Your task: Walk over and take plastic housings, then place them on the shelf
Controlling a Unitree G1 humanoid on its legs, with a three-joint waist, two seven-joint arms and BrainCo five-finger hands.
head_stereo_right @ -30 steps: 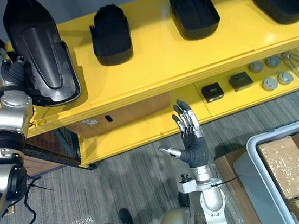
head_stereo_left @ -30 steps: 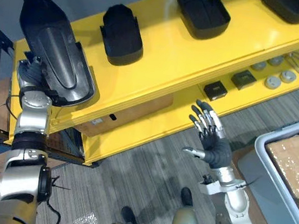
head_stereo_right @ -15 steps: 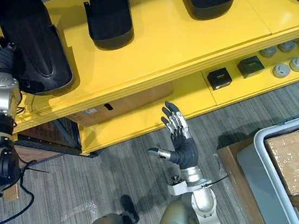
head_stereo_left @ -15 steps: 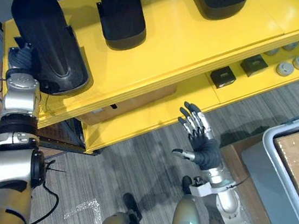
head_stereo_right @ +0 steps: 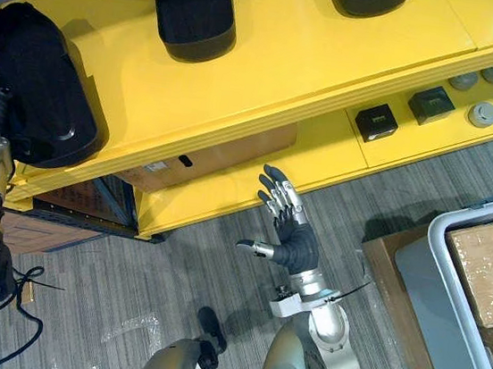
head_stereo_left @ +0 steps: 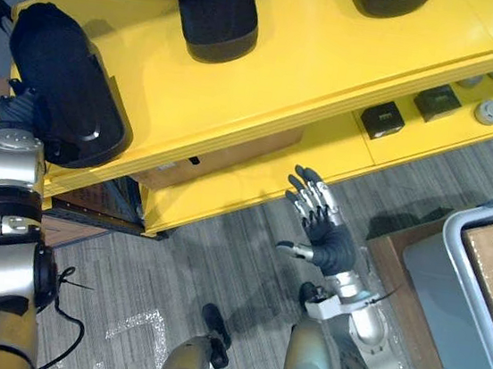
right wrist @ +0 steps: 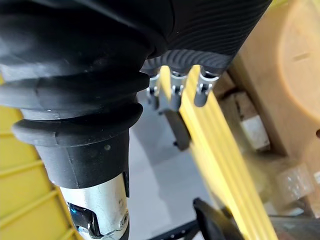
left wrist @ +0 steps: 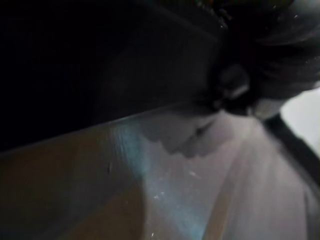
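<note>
Setting the black plastic housing (head_stereo_left: pixel 66 81) on the left end of the yellow shelf (head_stereo_left: pixel 334 60), you are needing its whole base flat on the smooth painted board before release. Your left hand (head_stereo_left: pixel 17 111) is sitting at the left edge of the glossy, rounded shell, grip impossible to tell, and your right hand (head_stereo_left: pixel 325 241) is hanging open above the floor.

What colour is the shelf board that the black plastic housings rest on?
Bright yellow; the shelf board shows best in the left eye view.
</note>
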